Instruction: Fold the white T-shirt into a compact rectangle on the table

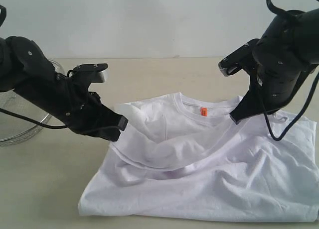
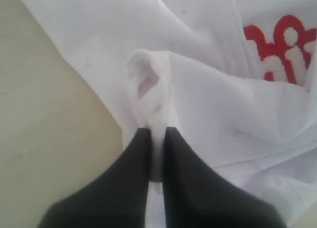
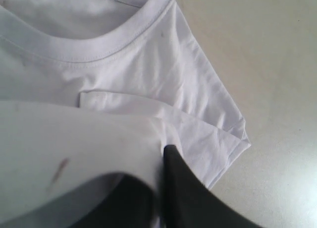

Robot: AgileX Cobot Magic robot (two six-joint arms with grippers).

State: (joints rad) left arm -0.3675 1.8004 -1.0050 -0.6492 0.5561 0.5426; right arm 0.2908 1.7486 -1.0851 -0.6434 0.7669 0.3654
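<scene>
The white T-shirt (image 1: 209, 169) lies on the table (image 1: 45, 184), its collar and orange neck tag (image 1: 203, 111) toward the far side. A band of its cloth hangs raised between my two grippers. My left gripper (image 1: 121, 125) is shut on a bunched fold of the T-shirt (image 2: 148, 94); its dark fingers (image 2: 183, 178) pinch the white cloth between them, and red lettering (image 2: 287, 49) shows beyond. My right gripper (image 1: 234, 118) is shut on the T-shirt's edge near the collar (image 3: 99, 54). One finger (image 3: 183, 188) shows plainly there; draped cloth covers the other.
A round wire-mesh basket (image 1: 22, 129) stands at the left edge, behind my left arm. Bare beige tabletop (image 3: 277, 64) lies beyond the shirt's folded sleeve corner (image 3: 237, 139). A pale wall rises behind the table.
</scene>
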